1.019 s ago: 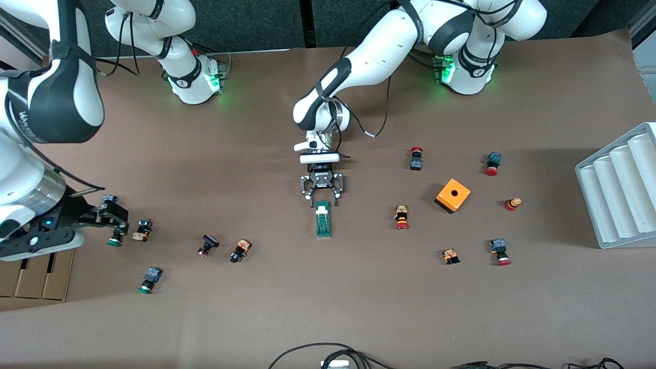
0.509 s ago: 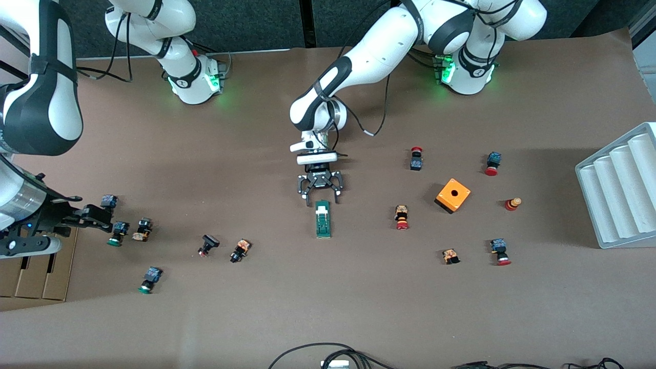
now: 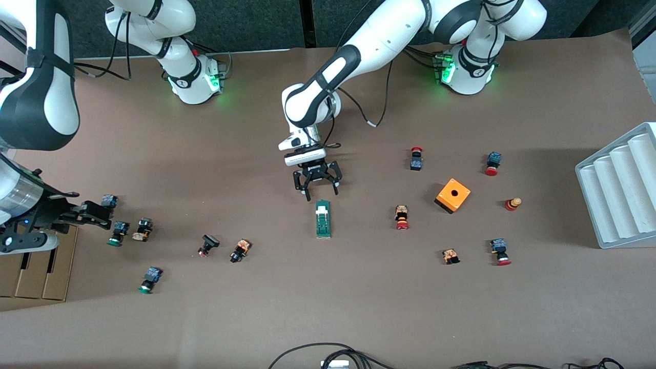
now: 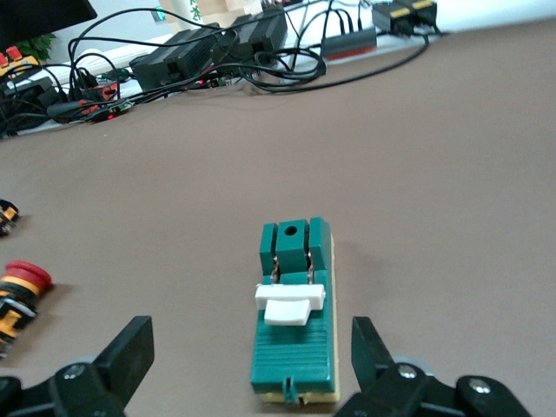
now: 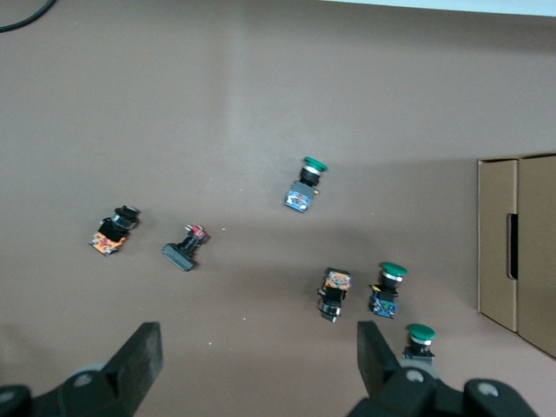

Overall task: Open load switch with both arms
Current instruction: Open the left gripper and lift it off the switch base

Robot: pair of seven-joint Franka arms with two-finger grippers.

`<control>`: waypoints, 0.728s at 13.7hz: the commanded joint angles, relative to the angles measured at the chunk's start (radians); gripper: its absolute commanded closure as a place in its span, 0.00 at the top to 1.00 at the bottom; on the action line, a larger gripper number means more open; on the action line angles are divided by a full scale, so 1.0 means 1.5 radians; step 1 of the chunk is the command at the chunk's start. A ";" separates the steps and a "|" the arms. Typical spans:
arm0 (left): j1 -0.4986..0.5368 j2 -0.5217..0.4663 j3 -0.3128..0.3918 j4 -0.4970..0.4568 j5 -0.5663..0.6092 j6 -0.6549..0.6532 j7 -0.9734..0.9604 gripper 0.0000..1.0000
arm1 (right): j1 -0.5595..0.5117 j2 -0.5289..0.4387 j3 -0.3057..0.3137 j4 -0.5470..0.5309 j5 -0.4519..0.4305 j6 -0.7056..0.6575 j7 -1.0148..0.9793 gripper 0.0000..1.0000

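Load switch lies released; left gripper, fingers spread empty, has backed away; right gripper likewise open.

White jointed left arm stretched from its base toward mid-counter, black two-finger left gripper tilted sideways, jaws spread wide, empty. White right arm at its own end, right gripper high, jaws wide apart, empty.

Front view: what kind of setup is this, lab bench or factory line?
Probably a robot lab bench: brown paper covers the table, scattered push buttons and a load switch lie as test parts, cables trail along the edge.
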 commanded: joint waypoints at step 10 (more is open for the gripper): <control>0.030 -0.146 0.002 -0.014 -0.309 -0.020 0.652 1.00 | -0.044 0.010 0.007 0.000 0.009 -0.027 0.000 1.00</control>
